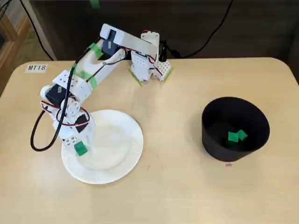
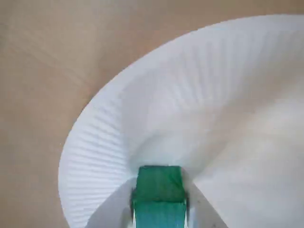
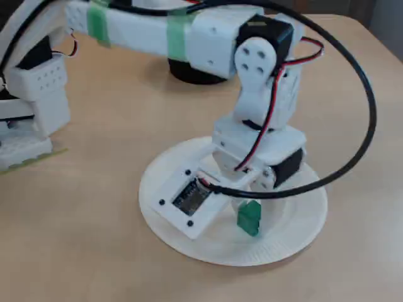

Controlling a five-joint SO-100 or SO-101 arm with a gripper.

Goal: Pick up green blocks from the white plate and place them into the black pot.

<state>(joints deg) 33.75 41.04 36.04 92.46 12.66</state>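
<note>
I have the gripper (image 1: 79, 146) closed on a block (image 2: 159, 187) at the plate (image 1: 124, 140); in a fixed view the pot (image 1: 211, 135) sits well right.

desk (image 1: 187, 200): pale wood, rounded corners | label "MT18" (image 1: 36, 68): far-left corner in a fixed view | wall (image 1: 266, 28): dark | light: even

plate (image 1: 122, 140): ribbed white paper | table (image 1: 187, 198): smooth wood | pot (image 1: 216, 145): matt black
</note>
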